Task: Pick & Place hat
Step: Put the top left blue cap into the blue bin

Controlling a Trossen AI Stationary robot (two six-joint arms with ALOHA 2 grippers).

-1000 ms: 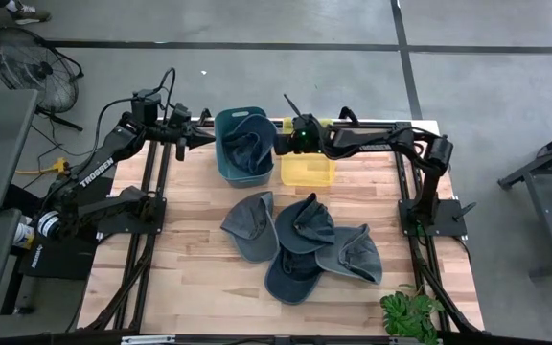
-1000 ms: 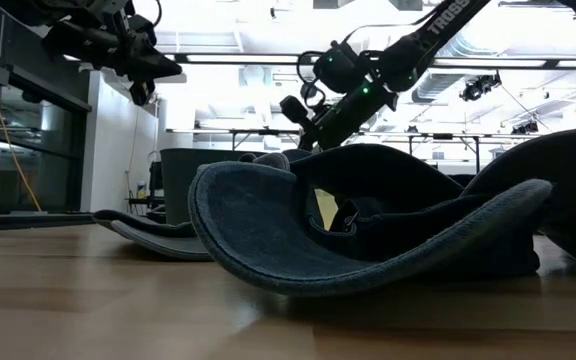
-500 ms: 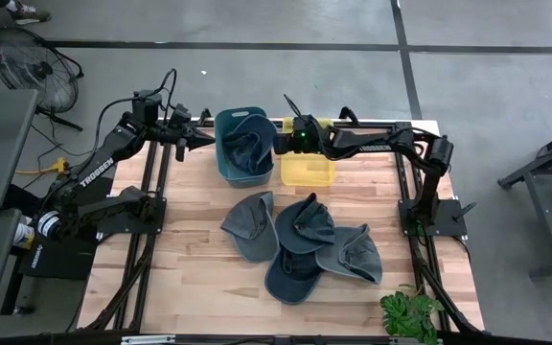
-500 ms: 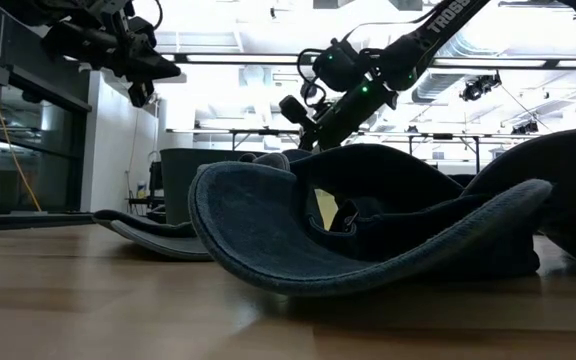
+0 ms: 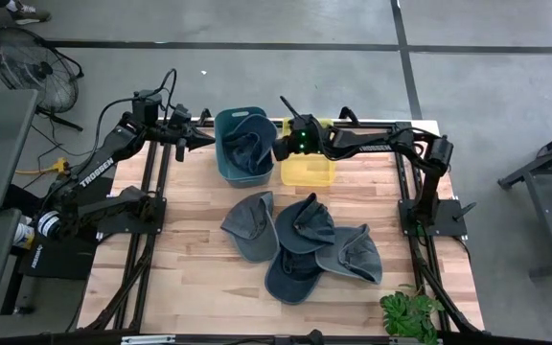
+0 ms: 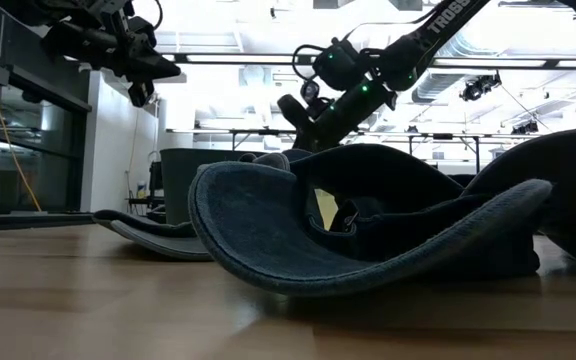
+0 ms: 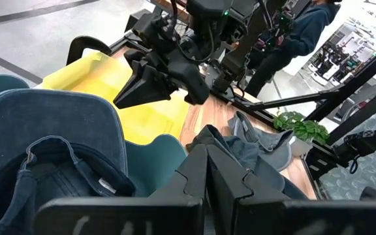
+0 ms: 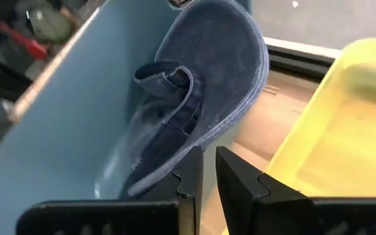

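1. The floor [image 5: 257,72] around the table is grey concrete crossed by dark lines, spreading beyond both arms.
2. A floor fan [image 5: 29,59] stands well out past the left arm's side.
3. A green plant [image 5: 408,314] sits at the table's near corner, far from the right arm's tip.
4. Bright ceiling lights [image 6: 238,58] and long tables [image 6: 448,140] fill the room behind.

High view looks straight down on the whole surface [image 5: 190,278]; low view sits level, close behind a hat [image 6: 368,240]; both wrist views share the teal bin [image 7: 155,160].
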